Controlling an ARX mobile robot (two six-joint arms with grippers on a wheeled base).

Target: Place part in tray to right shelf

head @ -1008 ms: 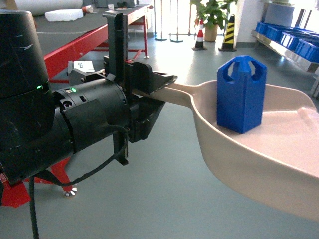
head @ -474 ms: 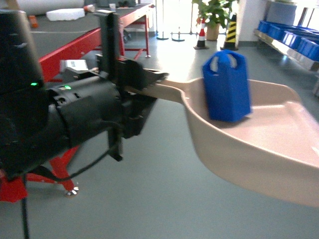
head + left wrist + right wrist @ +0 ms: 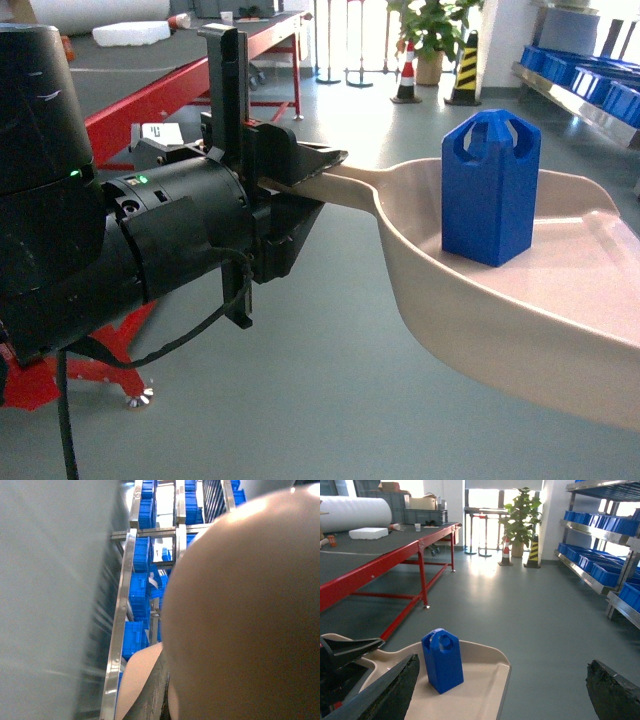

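Observation:
The bright-blue part (image 3: 490, 190) stands upright in the beige tray (image 3: 560, 290), near its back wall. My left gripper (image 3: 315, 183) is shut on the tray's flat handle and holds the tray in the air above the floor. In the left wrist view the tray's underside (image 3: 240, 605) fills the right half. From the right wrist view the part (image 3: 442, 660) and tray (image 3: 475, 690) lie to the lower left. My right gripper (image 3: 502, 695) is open and holds nothing. The right shelf (image 3: 575, 90) runs along the far right wall.
Blue crates (image 3: 597, 570) sit on the steel shelf (image 3: 580, 572). A red-framed table (image 3: 385, 565) with a foam roll stands on the left. A potted plant (image 3: 520, 515) and striped cones (image 3: 534, 550) stand at the far end. Grey floor (image 3: 520, 610) lies between.
The tray with the part swung left and then back right, ending about as high as before in the head view. The part stayed upright. My left gripper kept its hold on the handle.

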